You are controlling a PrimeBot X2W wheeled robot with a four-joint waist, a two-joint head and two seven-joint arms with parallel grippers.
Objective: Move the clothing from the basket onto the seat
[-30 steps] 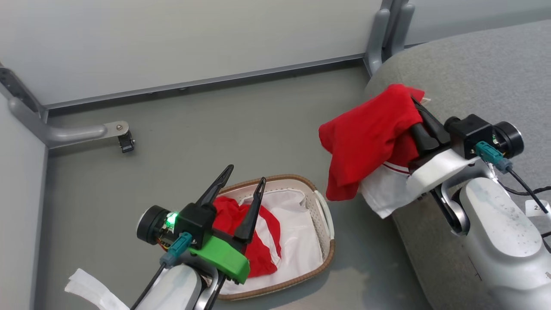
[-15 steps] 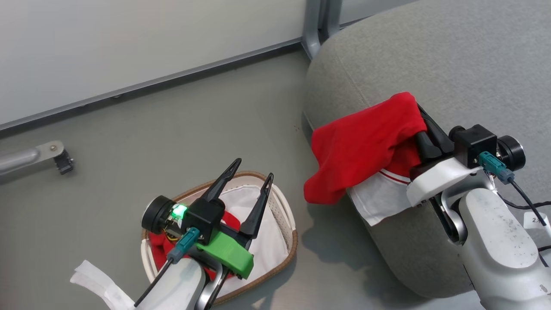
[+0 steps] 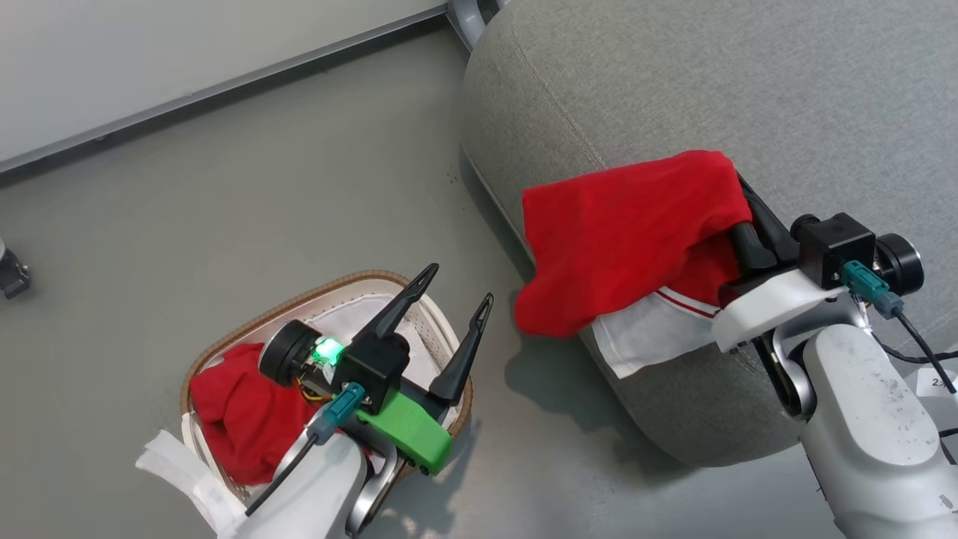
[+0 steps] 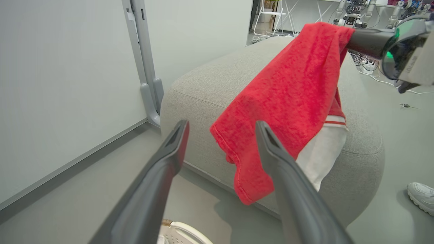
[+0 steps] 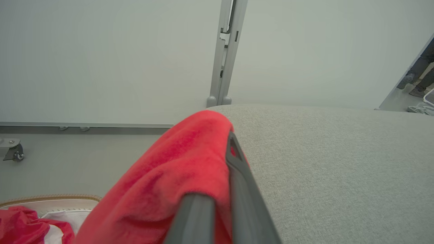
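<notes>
I see my head camera has swung right: the wall rail (image 3: 224, 84) and caster (image 3: 9, 273) slide off to the left, and the seat (image 3: 673, 90) now takes up far more of my view. With that turn the right gripper (image 3: 741, 196) carries the red garment (image 3: 629, 232) from the seat's left edge further in over it. The left gripper (image 3: 459, 283) shifts from above the basket's (image 3: 247, 329) middle to its right rim, uncovering the red clothing (image 3: 239, 419) inside.

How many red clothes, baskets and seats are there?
Red clothes: 2, one hanging from the shut jaws, one lying in the basket
Basket: 1
Seat: 1
Total: 4
</notes>
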